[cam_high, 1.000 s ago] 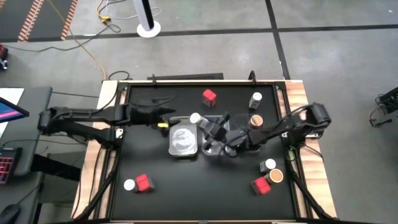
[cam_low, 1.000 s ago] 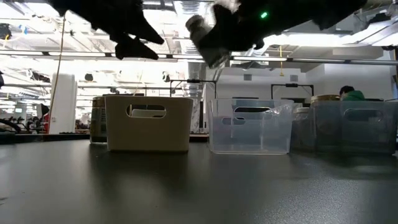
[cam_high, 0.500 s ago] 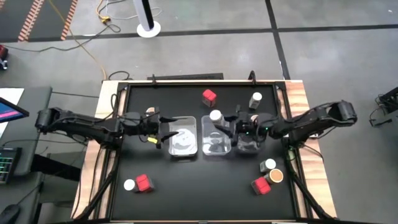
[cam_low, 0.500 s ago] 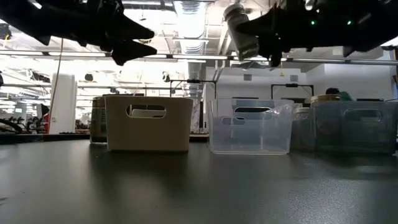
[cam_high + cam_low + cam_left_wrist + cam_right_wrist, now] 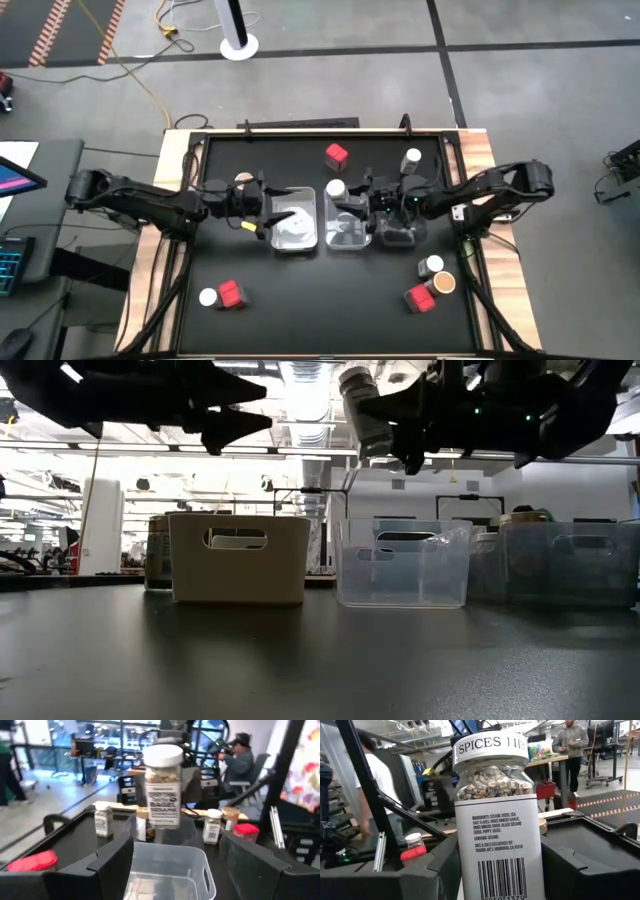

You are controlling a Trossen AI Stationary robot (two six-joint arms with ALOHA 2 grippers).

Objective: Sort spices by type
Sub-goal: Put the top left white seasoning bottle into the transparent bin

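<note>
1. Low view: ceiling strip lights glare overhead; both arms show as black silhouettes.
2. Black bench evenly lit from above, soft shadows.
3. Left wrist view: background blurred.

Three red boxes, four white-lidded jars, three trays

On the white-lidded jar I read "SPICES" on the lid band. Its back label lists "INGREDIENTS: SESAME SEEDS, SEA SALT FLAKES, DRIED MINCED GARLIC, DRIED MINCED ONION, BLACK SESAME SEEDS, POPPY SEEDS" and "TRADER JOE'S, MONROVIA, CA 91016", above a barcode.
</note>
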